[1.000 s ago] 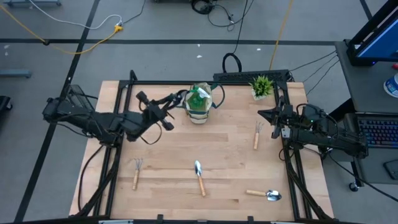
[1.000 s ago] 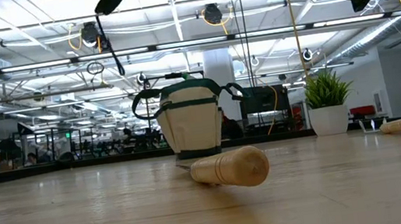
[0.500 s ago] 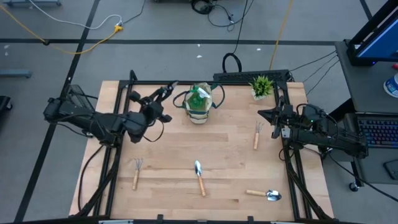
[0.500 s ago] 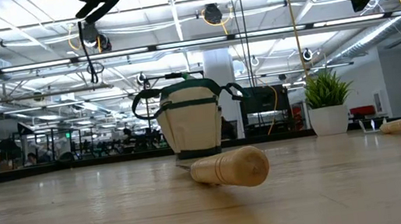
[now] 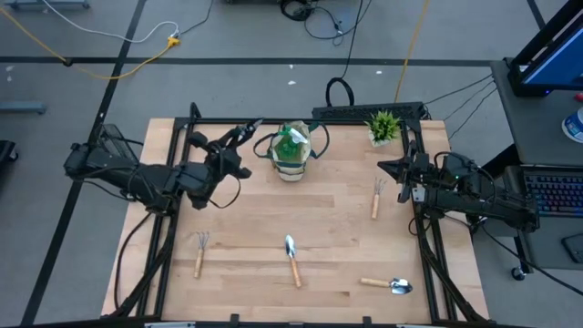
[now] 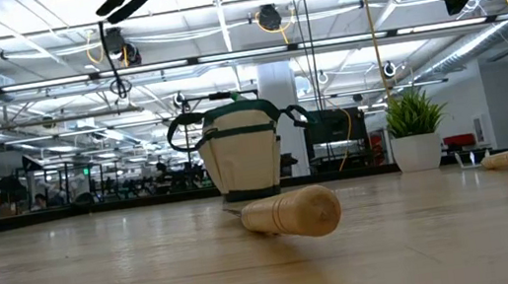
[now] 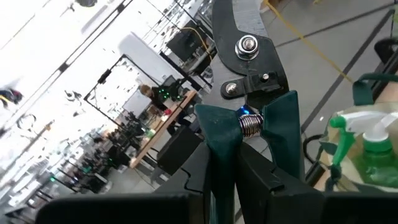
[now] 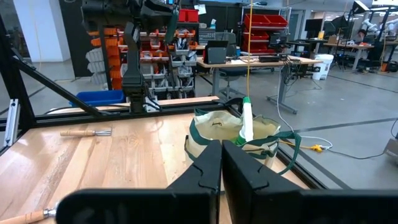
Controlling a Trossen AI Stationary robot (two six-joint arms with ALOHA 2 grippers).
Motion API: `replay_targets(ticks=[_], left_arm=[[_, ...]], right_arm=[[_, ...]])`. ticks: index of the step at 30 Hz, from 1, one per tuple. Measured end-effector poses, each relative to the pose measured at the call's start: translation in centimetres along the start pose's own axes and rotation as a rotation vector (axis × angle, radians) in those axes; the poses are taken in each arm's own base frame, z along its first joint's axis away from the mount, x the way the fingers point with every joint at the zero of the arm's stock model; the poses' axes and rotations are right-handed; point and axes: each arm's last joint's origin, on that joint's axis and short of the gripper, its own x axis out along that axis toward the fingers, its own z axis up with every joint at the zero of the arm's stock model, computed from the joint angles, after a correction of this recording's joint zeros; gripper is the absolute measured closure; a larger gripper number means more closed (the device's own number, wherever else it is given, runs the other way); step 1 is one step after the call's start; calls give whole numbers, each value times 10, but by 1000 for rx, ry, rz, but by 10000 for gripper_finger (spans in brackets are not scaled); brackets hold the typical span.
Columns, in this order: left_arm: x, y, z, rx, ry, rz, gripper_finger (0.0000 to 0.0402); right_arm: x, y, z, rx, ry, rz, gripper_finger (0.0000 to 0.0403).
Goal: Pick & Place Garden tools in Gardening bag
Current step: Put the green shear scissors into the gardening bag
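A: Where is the left tool [image 5: 239,138] at this moment?

B: It is raised above the rear left part of the worktop [image 5: 246,246], just beside the gardening bag [image 5: 291,162], on the bag's left side. Its fingers are clamped on the handles of the pruning shears [image 7: 252,74]. In the left wrist view the green handles with the small spring between them sit in the fingers, and the dark blades point away from the camera.

A: And the bag, where does it stand?

B: It stands upright near the rear middle of the worktop. A green spray bottle [image 5: 290,144] is already inside it, with the white and green head at the top opening. The low view shows the bag [image 6: 242,154] beige with a dark green band and thin dark handles.

A: What about the right tool [image 5: 390,169]?

B: It waits at the right edge of the worktop. In the right wrist view its two dark fingers [image 8: 205,163] are together, holding nothing.

A: Which tools lie on the worktop?

B: A fork rake [image 5: 376,197] lies near the right tool. Another fork rake [image 5: 199,251] lies at the front left. A trowel [image 5: 292,259] is in the front middle, and a second trowel [image 5: 387,284] at the front right. They are well apart from each other. A small potted plant [image 5: 383,127] stands at the rear right corner.
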Motion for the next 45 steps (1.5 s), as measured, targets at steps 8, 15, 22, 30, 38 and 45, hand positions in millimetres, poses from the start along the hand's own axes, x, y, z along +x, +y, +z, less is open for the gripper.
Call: replay_targets(ticks=[8,15,22,30,38,45], left_arm=[[7,9,37,213,1,17,353],[20,12,66,403,49,11,353],[42,5,79,530,57,-8,353],[65,-9,72,705,88,-32,353],[82,-22,59,850,51,-162,353],[96,-39,47,985,16,-296,353]], right_arm=[[0,0,0,0,1,0,399],[0,0,0,0,0,0,399],[0,0,0,0,1,0,399],[0,0,0,-9,0,0,399],[0,0,0,-15,0,0,399],[0,0,0,-15,2,0,399]])
